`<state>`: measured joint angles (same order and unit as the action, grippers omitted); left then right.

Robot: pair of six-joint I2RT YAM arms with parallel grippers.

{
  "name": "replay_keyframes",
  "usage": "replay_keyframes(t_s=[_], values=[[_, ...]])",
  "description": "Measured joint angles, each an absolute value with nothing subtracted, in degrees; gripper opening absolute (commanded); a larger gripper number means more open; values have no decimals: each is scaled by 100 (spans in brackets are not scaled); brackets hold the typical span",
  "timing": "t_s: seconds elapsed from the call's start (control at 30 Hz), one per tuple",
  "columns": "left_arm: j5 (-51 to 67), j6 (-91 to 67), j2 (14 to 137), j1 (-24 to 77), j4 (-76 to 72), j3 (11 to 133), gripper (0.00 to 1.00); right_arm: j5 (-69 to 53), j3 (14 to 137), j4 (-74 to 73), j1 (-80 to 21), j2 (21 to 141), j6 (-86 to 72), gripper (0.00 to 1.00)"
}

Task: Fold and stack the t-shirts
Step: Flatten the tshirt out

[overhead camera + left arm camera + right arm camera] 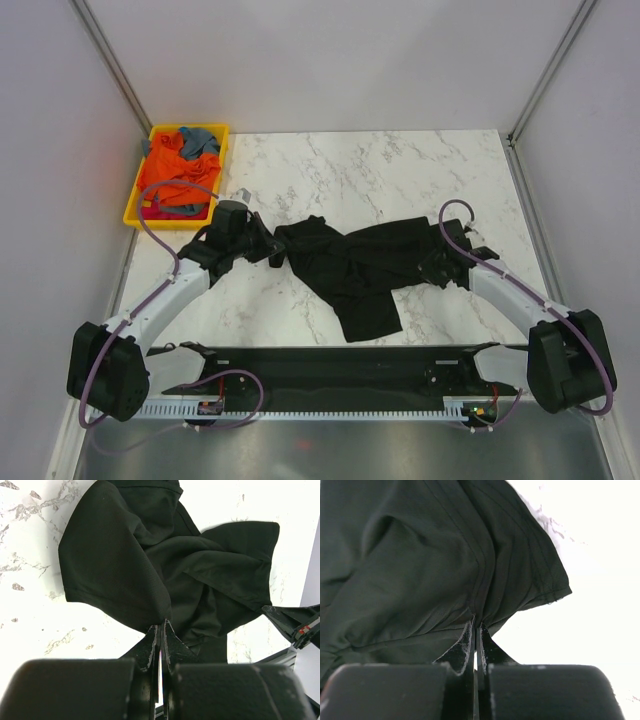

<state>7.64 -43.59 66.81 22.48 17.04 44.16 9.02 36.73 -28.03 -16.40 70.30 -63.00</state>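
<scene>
Cloth of the black t-shirt (360, 268), crumpled mid-frame on the tabletop (380, 170), is pinched by left fingers (147, 652) and right fingers (460, 652) in wrist views; only the overhead view shows an orange t-shirt (170, 165) in the yellow tray (131, 214), upper left.

Matt black cloth t-shirt (355, 265) lies on a matt white marbled table (400, 165); glossy yellow plastic tray (131, 212).

Table (400, 170): white marble-pattern top, grey veining, matte. Enclosed on three sides by plain pale panels: left wall (50, 150), back wall (330, 60), right wall (600, 150). Aluminium posts (110, 62) rise from the table's two far corners. Grey metal sheet (350, 455) runs below the table's near edge. Light is even, with faint shadows.
</scene>
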Motion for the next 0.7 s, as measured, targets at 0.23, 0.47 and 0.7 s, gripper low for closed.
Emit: replay_keyframes(t_s=[0.23,0.47,0.7], values=[[770,-4359,6681,2248,1691,4329,2,1000,3817,-2877,-1640,6997,-6202,14],[775,-4359,6681,2248,1702,4246,2,980,3741,-2849,-1640,6973,-6160,25],[792,-4359,6687,2248,1699,4246,2,945,3730,-2775,-1640,6973,-6128,28]])
